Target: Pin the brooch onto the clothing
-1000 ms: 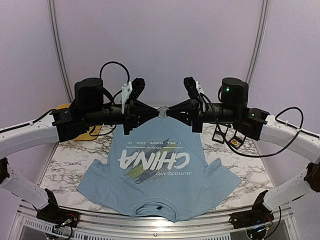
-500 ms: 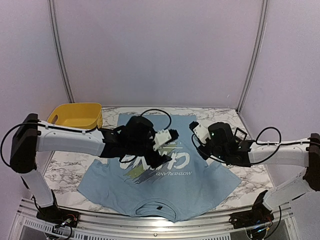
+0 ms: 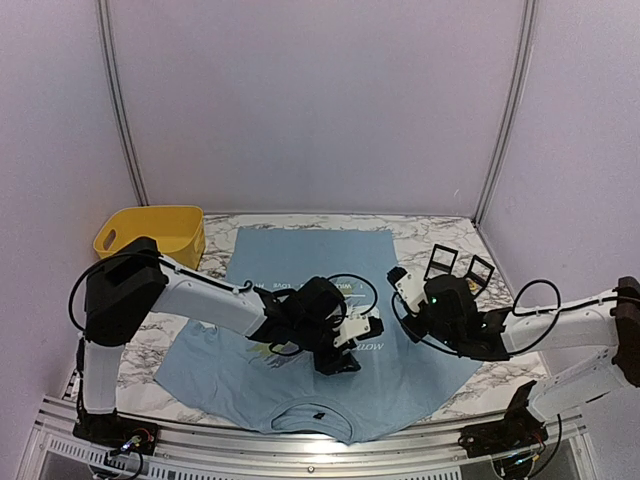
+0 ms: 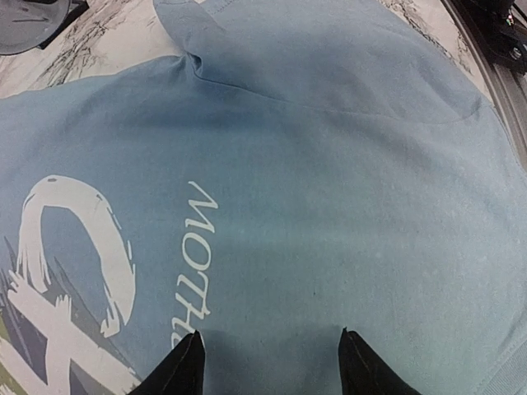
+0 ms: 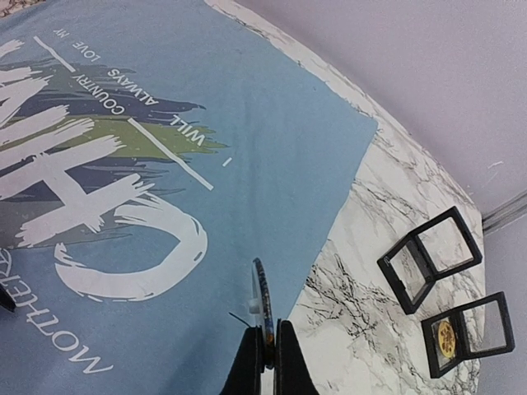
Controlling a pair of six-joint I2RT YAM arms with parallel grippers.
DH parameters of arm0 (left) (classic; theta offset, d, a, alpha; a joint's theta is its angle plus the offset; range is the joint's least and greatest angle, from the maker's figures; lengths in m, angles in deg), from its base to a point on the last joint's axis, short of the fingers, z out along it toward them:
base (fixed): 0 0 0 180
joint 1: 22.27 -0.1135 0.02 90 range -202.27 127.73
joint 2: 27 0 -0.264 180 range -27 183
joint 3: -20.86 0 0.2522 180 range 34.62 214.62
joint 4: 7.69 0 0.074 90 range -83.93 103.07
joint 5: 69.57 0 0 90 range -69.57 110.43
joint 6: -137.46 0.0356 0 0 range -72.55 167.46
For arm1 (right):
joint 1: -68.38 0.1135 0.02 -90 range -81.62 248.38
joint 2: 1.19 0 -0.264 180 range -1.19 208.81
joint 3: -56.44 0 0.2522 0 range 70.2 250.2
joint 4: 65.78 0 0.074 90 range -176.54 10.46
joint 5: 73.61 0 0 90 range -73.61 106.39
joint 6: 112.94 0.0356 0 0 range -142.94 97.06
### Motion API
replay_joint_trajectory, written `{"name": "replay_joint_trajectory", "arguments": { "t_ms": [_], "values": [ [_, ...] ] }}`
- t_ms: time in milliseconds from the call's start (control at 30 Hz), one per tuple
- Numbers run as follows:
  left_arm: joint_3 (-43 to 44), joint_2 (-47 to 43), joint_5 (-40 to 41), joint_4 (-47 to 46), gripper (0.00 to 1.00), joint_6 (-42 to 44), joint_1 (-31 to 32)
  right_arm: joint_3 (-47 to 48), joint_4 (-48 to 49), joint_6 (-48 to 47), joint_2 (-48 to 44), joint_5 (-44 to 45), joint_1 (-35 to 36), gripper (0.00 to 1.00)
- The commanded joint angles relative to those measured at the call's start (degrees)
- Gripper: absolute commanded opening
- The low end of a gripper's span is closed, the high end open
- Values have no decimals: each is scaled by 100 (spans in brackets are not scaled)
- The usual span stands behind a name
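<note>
The clothing (image 3: 400,385) is a light blue T-shirt with white "CHINA" lettering, spread flat on the marble table. My right gripper (image 5: 268,341) is shut on the brooch (image 5: 262,298), a thin round disc seen edge-on with its pin sticking out to the left. It hovers over the shirt's edge (image 5: 272,140) beside the print. In the top view the right gripper (image 3: 398,280) is at the shirt's right side. My left gripper (image 4: 272,362) stands open low over plain blue cloth (image 4: 329,164) next to the small white text, nothing between its fingers (image 4: 185,366). From above it (image 3: 340,360) is over the chest.
Two black open display cases (image 3: 443,262) (image 3: 480,270) stand on the marble right of the shirt; one (image 5: 465,333) holds a gold item. A yellow bin (image 3: 150,232) sits at the back left. A metal rail (image 3: 300,450) runs along the near edge.
Both arms came down from mid-air, where their grippers met, to the shirt. The left gripper opened and moved toward the near right of the print. The right gripper stayed shut on the brooch.
</note>
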Motion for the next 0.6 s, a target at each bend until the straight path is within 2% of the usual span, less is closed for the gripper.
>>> {"name": "replay_joint_trajectory", "arguments": {
  "t_ms": [0, 67, 133, 333, 467, 567],
  "values": [
    [323, 249, -264, 74, 56, -85, 61, 123, 74, 315, -87, 100, 46, 0],
    [284, 297, -198, 141, 50, -13, 107, 114, -11, 465, -178, 151, 45, 0],
    [254, 307, -203, 194, 35, 23, 122, 149, -141, 640, -266, 155, 48, 0],
    [121, 147, -295, 322, 0, 141, 122, 315, -445, 1103, -455, -30, 50, 0],
    [-155, -230, -635, 127, 0, -119, 77, 59, -113, 1579, -441, -358, 42, 0],
    [-437, -507, -695, -358, 0, -378, -9, -433, 830, 1847, -359, -703, 152, 0]
  ]
}}
